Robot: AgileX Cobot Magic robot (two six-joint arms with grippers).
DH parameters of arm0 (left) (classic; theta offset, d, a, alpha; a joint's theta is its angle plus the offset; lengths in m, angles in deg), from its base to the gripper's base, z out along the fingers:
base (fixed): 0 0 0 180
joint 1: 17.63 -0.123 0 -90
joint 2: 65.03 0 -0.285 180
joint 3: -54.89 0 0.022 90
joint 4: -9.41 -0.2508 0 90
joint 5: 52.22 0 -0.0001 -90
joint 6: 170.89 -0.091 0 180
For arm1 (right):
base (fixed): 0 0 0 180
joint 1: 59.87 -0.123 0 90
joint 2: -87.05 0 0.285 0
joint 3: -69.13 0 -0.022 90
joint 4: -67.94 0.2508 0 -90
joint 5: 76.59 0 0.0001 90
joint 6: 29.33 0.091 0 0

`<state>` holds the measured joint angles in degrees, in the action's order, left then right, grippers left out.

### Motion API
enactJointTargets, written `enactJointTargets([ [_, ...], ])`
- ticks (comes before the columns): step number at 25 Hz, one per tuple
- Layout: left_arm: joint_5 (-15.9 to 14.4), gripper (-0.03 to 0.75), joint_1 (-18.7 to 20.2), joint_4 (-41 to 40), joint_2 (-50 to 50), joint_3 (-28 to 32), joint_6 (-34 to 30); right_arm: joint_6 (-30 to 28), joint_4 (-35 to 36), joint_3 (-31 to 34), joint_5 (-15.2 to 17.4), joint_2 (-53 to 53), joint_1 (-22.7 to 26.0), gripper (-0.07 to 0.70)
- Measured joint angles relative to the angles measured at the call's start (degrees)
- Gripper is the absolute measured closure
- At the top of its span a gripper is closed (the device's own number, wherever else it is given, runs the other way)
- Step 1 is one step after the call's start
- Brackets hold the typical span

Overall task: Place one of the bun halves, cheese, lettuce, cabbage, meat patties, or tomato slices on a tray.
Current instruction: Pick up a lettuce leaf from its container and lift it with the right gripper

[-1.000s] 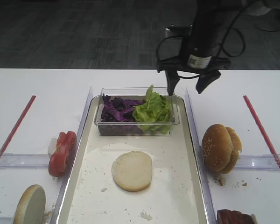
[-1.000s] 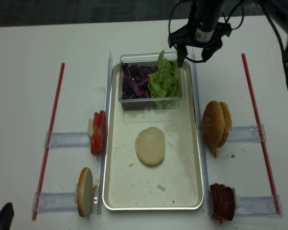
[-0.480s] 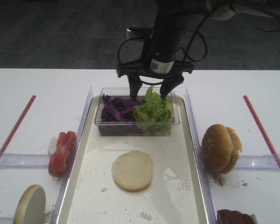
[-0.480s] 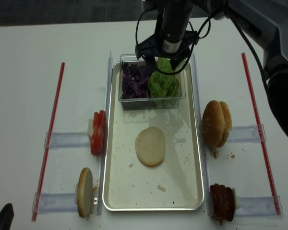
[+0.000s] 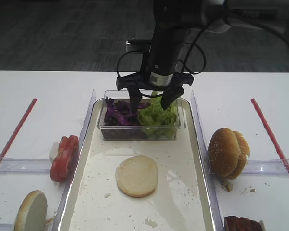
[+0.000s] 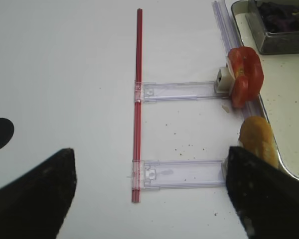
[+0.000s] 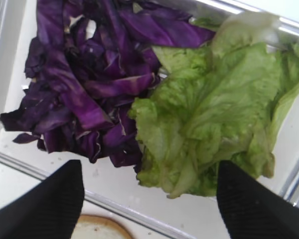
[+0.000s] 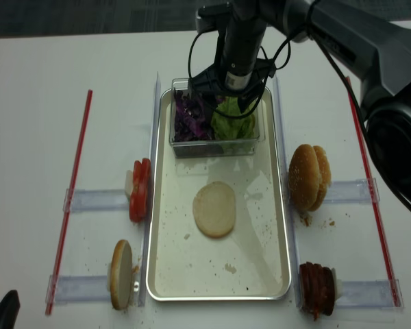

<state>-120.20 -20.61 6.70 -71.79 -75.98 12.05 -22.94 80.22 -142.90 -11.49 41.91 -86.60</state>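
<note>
The right pincer hangs over the clear tub at the 12 o'clock end of the tray. Its two black fingers are spread wide. One tip dips at the cabbage and the other sits at the lettuce. It holds nothing. In the wrist view the lettuce lies at 3 o'clock in the tub, touching the cabbage at 9 o'clock.

A pale bun disc lies flat in the middle of the tray. Two brown bun halves stand on edge on the table, just off the tray at 3 o'clock. One more bun half stands off the tray at 8 o'clock. The tomato slices stand at 9 o'clock. The meat patties stand at 5 o'clock.

The left pincer is spread wide over the bare table, well away from the tray. It holds nothing.
</note>
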Motion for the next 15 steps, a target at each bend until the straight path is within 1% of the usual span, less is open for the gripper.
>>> enactJointTargets([
  [4,0.0,0.151,0.0,0.0,0.0,0.0,0.0,0.0,-0.5,0.0,-1.8,1.5,0.0,0.064],
  [12,0.0,0.151,0.0,0.0,0.0,0.0,0.0,-0.2,-1.4,0.0,-3.7,3.4,0.0,0.124],
  [15,0.0,0.151,0.0,0.0,0.0,0.0,0.0,-0.3,-2.0,0.0,-3.9,3.4,0.0,0.144],
])
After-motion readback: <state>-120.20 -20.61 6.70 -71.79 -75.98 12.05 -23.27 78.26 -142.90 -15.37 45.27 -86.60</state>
